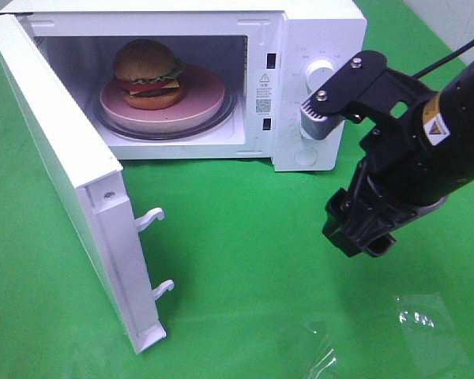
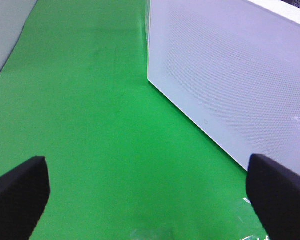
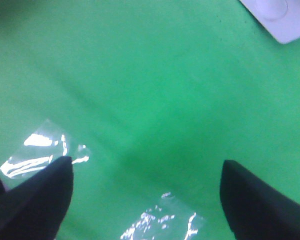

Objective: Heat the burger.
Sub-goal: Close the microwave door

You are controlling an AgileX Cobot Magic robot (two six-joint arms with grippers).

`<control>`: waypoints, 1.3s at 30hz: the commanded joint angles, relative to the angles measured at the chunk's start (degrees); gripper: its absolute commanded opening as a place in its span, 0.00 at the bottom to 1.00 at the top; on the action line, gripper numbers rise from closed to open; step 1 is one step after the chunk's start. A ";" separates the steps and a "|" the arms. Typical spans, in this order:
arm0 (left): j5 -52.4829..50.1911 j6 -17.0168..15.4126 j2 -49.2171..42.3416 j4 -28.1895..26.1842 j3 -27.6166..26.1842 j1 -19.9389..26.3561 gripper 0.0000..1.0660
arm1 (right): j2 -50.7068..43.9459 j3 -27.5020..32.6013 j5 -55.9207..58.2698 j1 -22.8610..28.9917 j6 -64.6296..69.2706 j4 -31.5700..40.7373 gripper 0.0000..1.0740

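Burger [image 1: 148,73] first: it sits on a round pink plate [image 1: 201,99] on the glass turntable [image 1: 221,120] inside the microwave [image 1: 316,31], which stands along the far edge of the green-covered worktop [image 1: 245,237]. Loading looks done to us; we judge that what is left is to shut the door and set the timer. The door [image 1: 59,166] is swung wide toward the worktop's left side, its two latch hooks [image 1: 152,217] pointing out over the cloth, and nothing lies in its path. The left gripper [image 2: 147,165] is out of the high view. Its wrist camera shows the fingers spread wide and empty, near a white perforated panel [image 2: 230,75] that we take for the door's outer face — a sensible place to push from. The right gripper [image 3: 147,165] hangs over bare cloth in front of the control panel [image 1: 296,103], jaws well apart, holding nothing, with patches of clear film [image 3: 37,150] below. The right arm [image 1: 426,150] partly covers the lower knob [image 1: 306,155] — the upper dial [image 1: 322,69] is in plain sight.
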 commanded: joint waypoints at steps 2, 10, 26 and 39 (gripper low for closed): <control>-0.63 -0.29 -0.92 0.11 0.23 0.11 0.96 | -3.09 0.46 6.93 0.00 3.04 0.11 0.71; -0.63 -0.29 -0.92 0.11 0.23 0.11 0.96 | -9.63 0.57 13.64 0.00 3.61 0.11 0.71; -0.63 -0.29 -0.92 0.11 0.23 0.11 0.96 | -23.15 9.17 17.88 -2.46 6.47 0.40 0.71; -0.63 -0.29 -0.92 0.11 0.23 0.11 0.96 | -40.51 15.01 17.82 -22.57 7.91 3.21 0.71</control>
